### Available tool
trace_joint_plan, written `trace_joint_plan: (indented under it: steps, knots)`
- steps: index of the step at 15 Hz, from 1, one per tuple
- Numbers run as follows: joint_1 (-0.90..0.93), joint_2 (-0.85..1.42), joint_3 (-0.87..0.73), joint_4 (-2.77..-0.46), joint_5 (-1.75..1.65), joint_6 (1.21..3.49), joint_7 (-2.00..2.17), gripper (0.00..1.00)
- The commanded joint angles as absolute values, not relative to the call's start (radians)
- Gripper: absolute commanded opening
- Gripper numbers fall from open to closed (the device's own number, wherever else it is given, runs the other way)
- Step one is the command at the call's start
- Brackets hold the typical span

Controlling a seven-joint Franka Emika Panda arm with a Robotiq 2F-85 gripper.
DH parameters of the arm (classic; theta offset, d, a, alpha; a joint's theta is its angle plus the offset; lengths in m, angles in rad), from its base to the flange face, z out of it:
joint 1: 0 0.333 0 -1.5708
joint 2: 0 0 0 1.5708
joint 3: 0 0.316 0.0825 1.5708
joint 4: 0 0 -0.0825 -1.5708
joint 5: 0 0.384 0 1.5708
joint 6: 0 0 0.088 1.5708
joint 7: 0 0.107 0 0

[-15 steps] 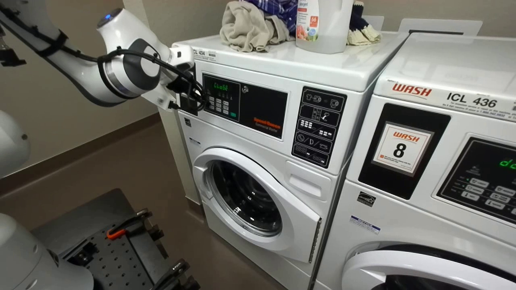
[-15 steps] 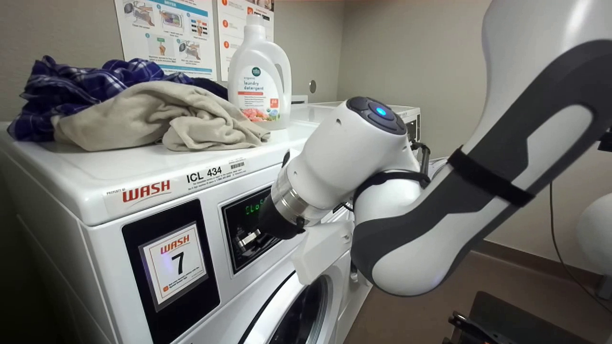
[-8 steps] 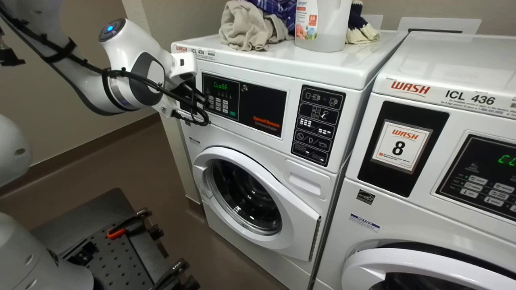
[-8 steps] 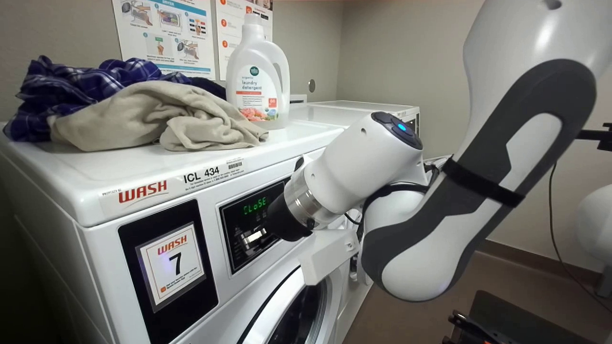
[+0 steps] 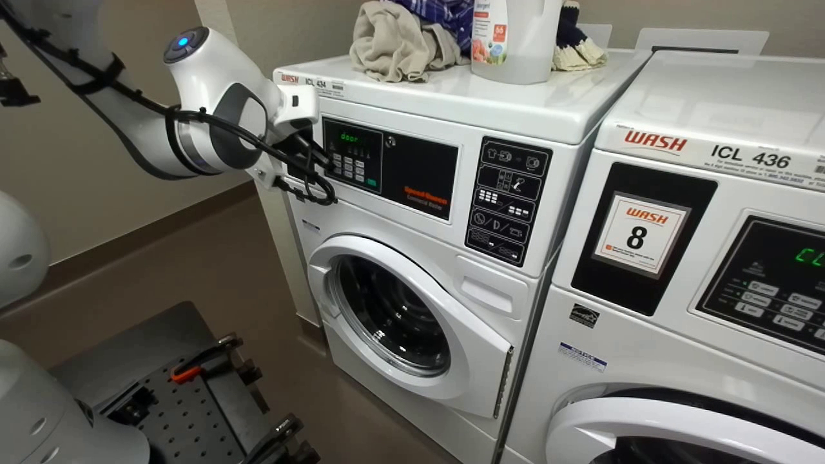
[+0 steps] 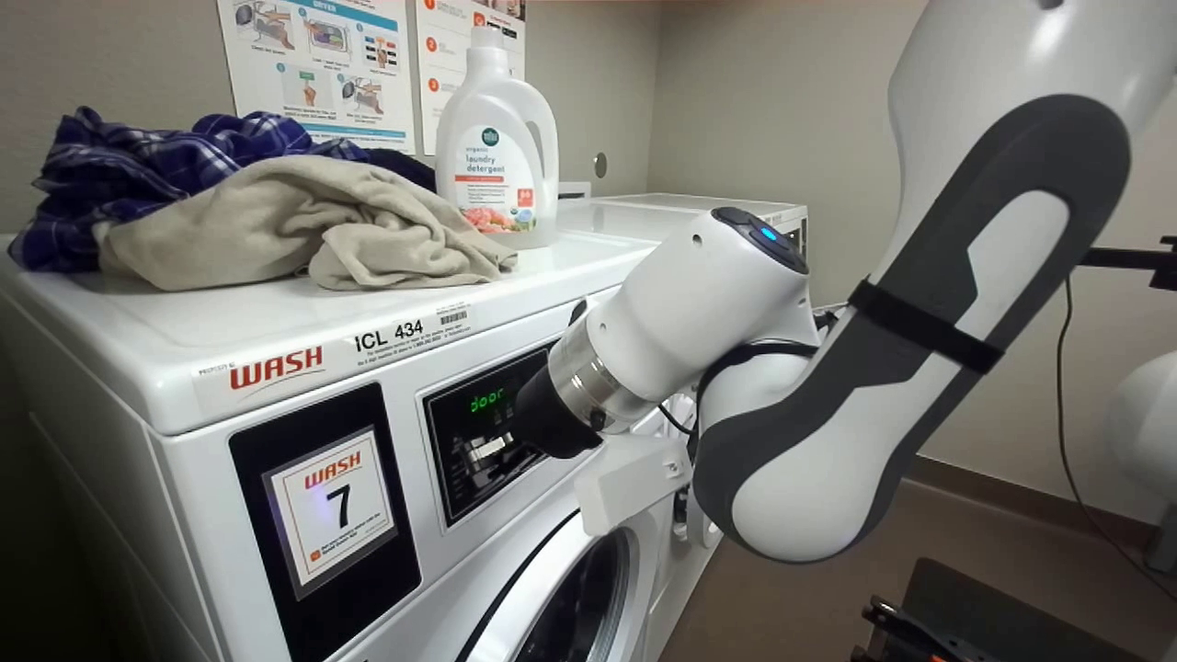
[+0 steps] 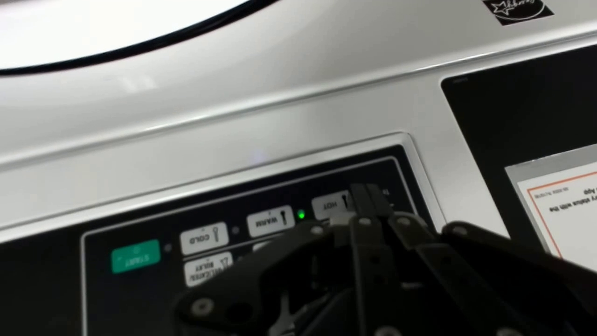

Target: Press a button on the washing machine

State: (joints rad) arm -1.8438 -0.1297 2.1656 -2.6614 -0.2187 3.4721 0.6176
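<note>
from where i stand, the washing machine (image 5: 419, 235) is the white front-loader marked icl 434, next to a neighbouring washer (image 5: 670, 335) marked icl 436. the gripper (image 7: 368, 193) is at the washing machine's control panel (image 6: 460, 418), fingers (image 7: 359, 200) pressed together, nothing seen between them. in the wrist view, where the lettering is upside down, the tips cover one end of the hot key (image 7: 329, 204); contact or slight gap, cannot tell. step in hand, my reading: last of the approach, or the push itself. no particular button is asked for, so hot seems the handy one. to do it well: use the paired tips as one stiff probe, shift toward the warm key (image 7: 270, 221) until centred on hot, then push square to the panel. off-centre, the press may not register; slanted, the tips may skid. keys look flat, so travel is probably small: short light push, straight back off. the lit green lamp (image 7: 301, 214) lies between hot and warm; cannot tell whose it is. display (image 6: 487, 401) reads "door", which alone would not prove a press.
</note>
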Motion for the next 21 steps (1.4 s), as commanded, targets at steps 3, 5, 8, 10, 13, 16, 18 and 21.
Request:
trace_joint_plan:
  steps: [3, 5, 8, 10, 13, 16, 18, 21]
  knots:
    - [-1.888, -0.219, 2.240, -2.534, -0.217, 3.392, 0.682, 0.00]
    - [-1.880, -0.168, 2.232, -2.536, -0.216, 3.324, 0.665, 0.00]
    - [-1.855, -0.088, 2.208, -2.517, -0.212, 3.174, 0.622, 0.00]
    - [-1.662, -0.056, 2.041, -2.496, -0.084, 3.073, 0.495, 0.00]
    - [-1.769, -0.026, 2.134, -2.444, -0.199, 2.929, 0.555, 0.00]
    - [-1.762, 0.004, 2.134, -2.408, -0.217, 2.828, 0.552, 0.00]
    - [-1.757, 0.022, 2.137, -2.388, -0.220, 2.768, 0.544, 0.00]
    - [-1.749, 0.056, 2.139, -2.360, -0.228, 2.696, 0.534, 0.00]
